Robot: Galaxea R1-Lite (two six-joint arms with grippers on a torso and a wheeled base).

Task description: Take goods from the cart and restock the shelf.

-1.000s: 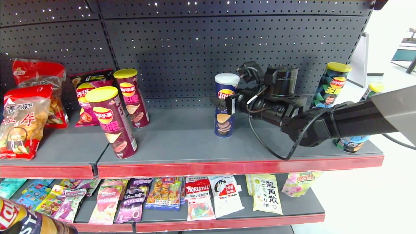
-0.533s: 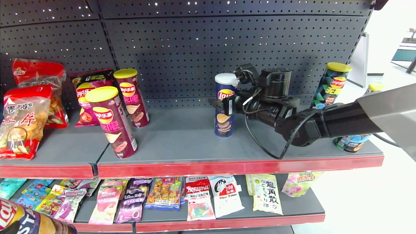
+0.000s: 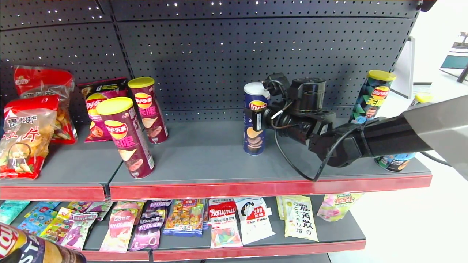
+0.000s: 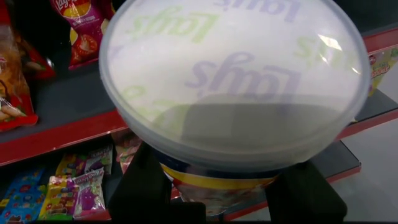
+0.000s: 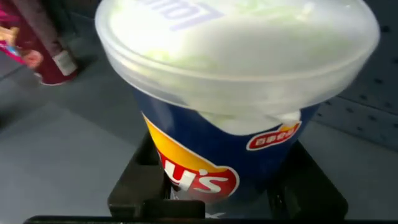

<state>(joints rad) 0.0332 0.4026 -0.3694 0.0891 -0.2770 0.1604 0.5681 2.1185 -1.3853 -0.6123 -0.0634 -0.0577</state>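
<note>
Head view: you have the right claw (image 3: 252, 119) pinching a tall blue cylinder, the blue can (image 3: 255, 126), around its middle; its cardboard wall is glossy, its lid white plastic, and it stands upright on the grey metal shelf (image 3: 204, 160) before the perforated back panel (image 3: 219, 62). Two maroon cans (image 3: 126, 137) with yellow lids stand close together to its left, crinkly chip bags (image 3: 33, 135) beyond them, and a green-patterned can (image 3: 373, 95) stands on the far side of your arm. Flat foil sachets (image 3: 226, 219) lie in a row on the lower shelf. At the bottom corner, the second can (image 3: 22, 250) pokes in. Left wrist view: your left claw (image 4: 227, 193) grips that second can, its dark fingers (image 4: 146, 186) pressed against both sides under a wide translucent lid (image 4: 236, 81) that hides most of the shelving. Right wrist view: the blue can sits between the right claw's black fingers (image 5: 134, 186), with one maroon can near it on the shelf.
</note>
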